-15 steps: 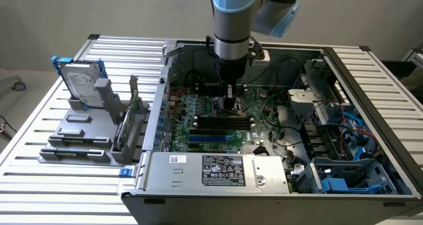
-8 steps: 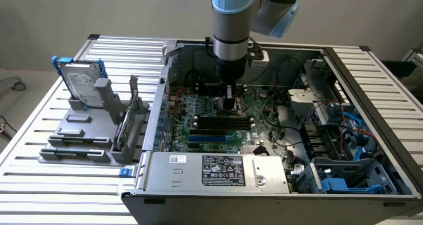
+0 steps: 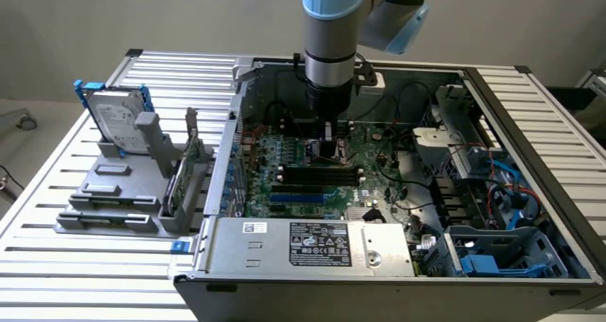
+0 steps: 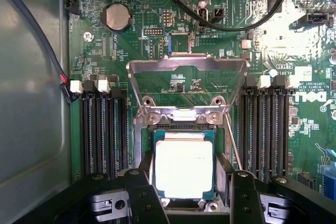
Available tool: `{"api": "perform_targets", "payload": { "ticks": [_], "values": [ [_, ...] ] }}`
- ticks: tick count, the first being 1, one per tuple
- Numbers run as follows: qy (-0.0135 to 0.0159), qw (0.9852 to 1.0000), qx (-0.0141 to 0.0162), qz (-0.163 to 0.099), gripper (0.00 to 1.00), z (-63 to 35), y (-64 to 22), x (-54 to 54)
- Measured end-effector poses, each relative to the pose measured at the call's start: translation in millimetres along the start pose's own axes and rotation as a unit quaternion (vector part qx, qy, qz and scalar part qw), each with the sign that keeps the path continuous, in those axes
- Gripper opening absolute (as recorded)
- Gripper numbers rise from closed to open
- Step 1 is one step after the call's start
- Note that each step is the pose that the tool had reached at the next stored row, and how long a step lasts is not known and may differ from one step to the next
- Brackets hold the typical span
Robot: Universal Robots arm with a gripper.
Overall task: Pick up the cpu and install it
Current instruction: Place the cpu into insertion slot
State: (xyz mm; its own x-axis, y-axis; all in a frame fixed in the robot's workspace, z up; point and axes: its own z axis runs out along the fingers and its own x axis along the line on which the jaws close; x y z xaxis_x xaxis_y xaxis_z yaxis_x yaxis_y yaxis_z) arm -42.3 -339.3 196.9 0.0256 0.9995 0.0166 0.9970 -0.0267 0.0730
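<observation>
You've got a plain pale wall [image 3: 170, 17] behind your slatted aluminium table [image 3: 85, 265], and grey floor [image 3: 24, 148] beside it.

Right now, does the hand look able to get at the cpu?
Yes: the hand already grips the cpu, a finger each side, and the plate is flipped up clear.

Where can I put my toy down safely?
The silver slatted table is bare at the exterior view's lower left, beside the grey plastic parts holder, and along that view's right past the grey computer case. Inside the case is crowded.
</observation>
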Motion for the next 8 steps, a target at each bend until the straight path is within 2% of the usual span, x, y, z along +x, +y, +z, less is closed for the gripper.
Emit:
{"api": "perform_targets", "payload": {
  "ticks": [8],
  "values": [
    [-0.0022,1.0,-0.0017,0.0,0.55,0.8,-0.7,1.0]
  ]
}}
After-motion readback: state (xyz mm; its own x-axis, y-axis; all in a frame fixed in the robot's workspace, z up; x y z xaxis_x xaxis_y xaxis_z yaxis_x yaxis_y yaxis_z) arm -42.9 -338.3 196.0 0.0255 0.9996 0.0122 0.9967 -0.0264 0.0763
